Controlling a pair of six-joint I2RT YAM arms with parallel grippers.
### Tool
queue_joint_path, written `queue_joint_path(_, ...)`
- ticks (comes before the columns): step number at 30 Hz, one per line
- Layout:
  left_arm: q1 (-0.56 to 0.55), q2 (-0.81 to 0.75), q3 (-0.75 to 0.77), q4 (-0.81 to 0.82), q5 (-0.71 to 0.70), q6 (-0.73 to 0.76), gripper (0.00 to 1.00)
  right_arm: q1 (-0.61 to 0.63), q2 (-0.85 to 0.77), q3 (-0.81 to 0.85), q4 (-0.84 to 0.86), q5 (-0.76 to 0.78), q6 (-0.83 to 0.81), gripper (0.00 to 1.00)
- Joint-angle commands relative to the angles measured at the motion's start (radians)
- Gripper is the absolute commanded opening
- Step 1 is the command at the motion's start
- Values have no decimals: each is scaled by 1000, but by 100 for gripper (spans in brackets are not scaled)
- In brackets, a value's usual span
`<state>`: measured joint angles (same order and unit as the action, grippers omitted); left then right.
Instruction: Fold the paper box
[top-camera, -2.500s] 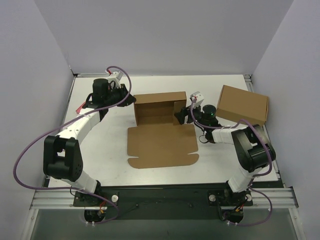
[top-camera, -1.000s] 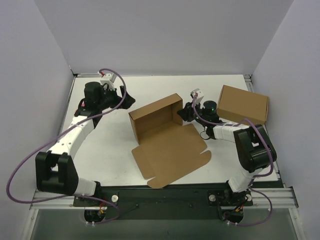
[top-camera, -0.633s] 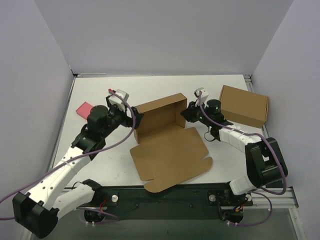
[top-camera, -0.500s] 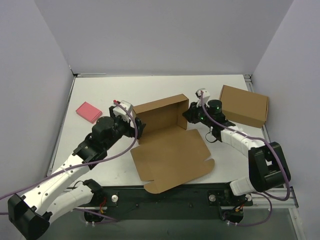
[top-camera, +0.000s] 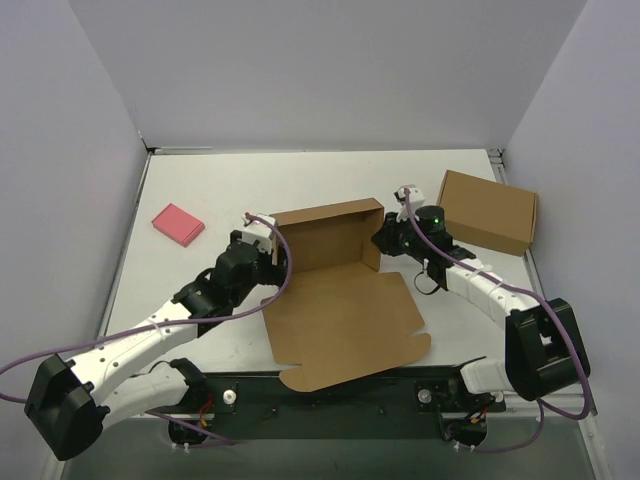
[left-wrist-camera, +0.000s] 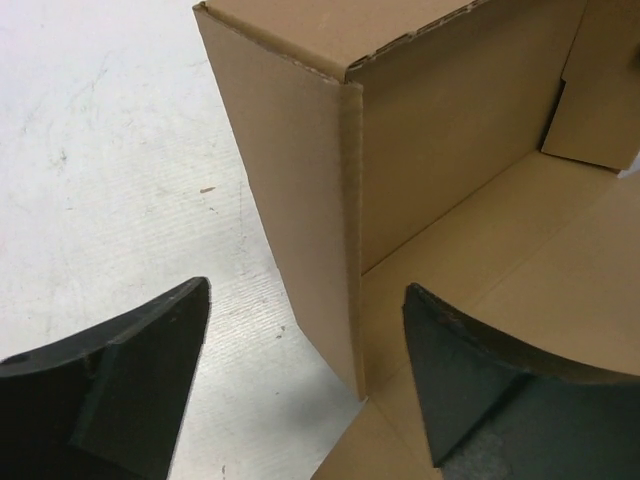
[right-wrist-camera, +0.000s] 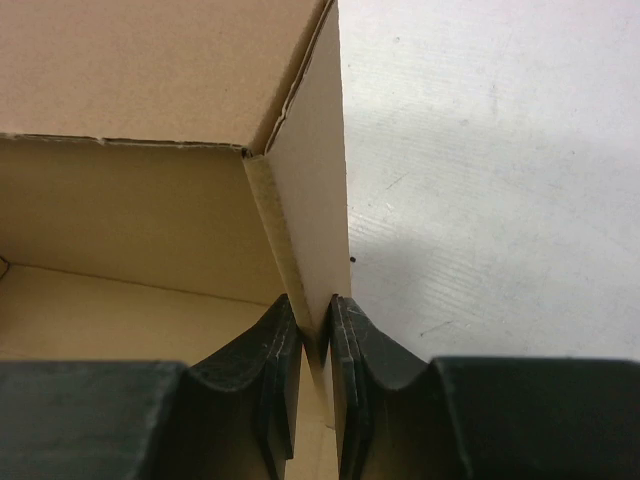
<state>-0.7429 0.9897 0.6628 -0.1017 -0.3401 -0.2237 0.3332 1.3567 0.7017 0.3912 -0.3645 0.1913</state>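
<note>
From above, the box (top-camera: 330, 235) sits mid-bench (top-camera: 200, 190), its tray walls raised and the lid panel (top-camera: 345, 325) lying flat toward the arms. The left hand (top-camera: 277, 262) is at the tray's near left corner and the right hand (top-camera: 380, 240) at its right wall. The step looks like steadying the tray so the lid can swing over. It goes best with both side walls held square and no pull that drags the tray across the bench. In the left wrist view, the left hand (left-wrist-camera: 305, 370) is wide. The box's (left-wrist-camera: 300, 190) upright corner edge stands between its fingers (left-wrist-camera: 120, 370), touching neither; closing should catch that wall squarely. In the right wrist view, the right hand (right-wrist-camera: 315, 345) is narrowed onto the side wall (right-wrist-camera: 315, 200), one finger inside the tray, one outside.
</note>
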Motion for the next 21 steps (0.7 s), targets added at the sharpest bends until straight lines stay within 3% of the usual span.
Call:
queue_joint_path(1, -19, 42, -2, 128, -37, -2, 71, 23, -41, -5, 11, 39, 28, 0)
queue_joint_path(4, -42, 75, 3, 154, -72, 21, 56, 39, -39, -4, 6, 74, 33, 0)
queue_joint_path(8, -73, 107, 8, 178, -123, 47, 20, 73, -48, -7, 2, 177, 34, 1)
queue_joint_path(9, -82, 113, 9, 180, -134, 47, 15, 84, -56, -8, -6, 214, 43, 1)
queue_joint_path(16, -125, 130, 23, 175, -221, 58, 1, 170, -19, 28, -66, 490, 48, 0)
queue_joint_path(21, -127, 135, 37, 158, -281, 61, 0, 188, 10, 44, -118, 665, 71, 0)
